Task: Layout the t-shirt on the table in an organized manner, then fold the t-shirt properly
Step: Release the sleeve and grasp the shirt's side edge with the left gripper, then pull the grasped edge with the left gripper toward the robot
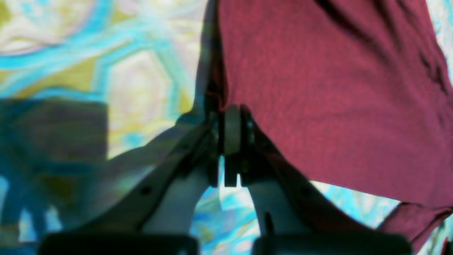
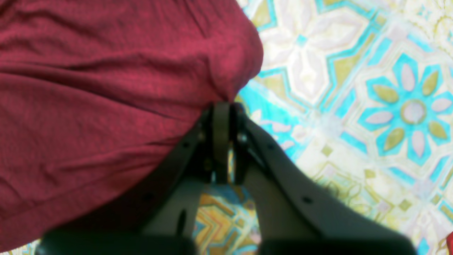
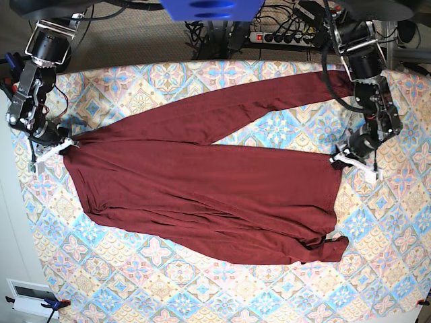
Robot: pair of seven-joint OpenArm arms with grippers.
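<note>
now left fingers (image 1: 231, 117) pinch t-shirt (image 3: 202, 195) edge; right fingers (image 2: 222, 113) pinch opposite edge, over table (image 3: 222, 296).

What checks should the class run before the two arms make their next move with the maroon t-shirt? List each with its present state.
1. Left gripper shut on the t-shirt edge: ok, cloth meets the closed tips.
2. Right gripper shut on the t-shirt: ok, fabric bunches at the closed tips.
3. Grips at opposite ends of the garment: ok in the base view.
4. Body flat and smooth: not ok, long wrinkles run across it and a corner is folded near the lower edge.
5. Long sleeve laid tidily: not ok, it stretches diagonally towards the far side.
6. All cloth on the table: ok, patterned cover shows all round.
</note>
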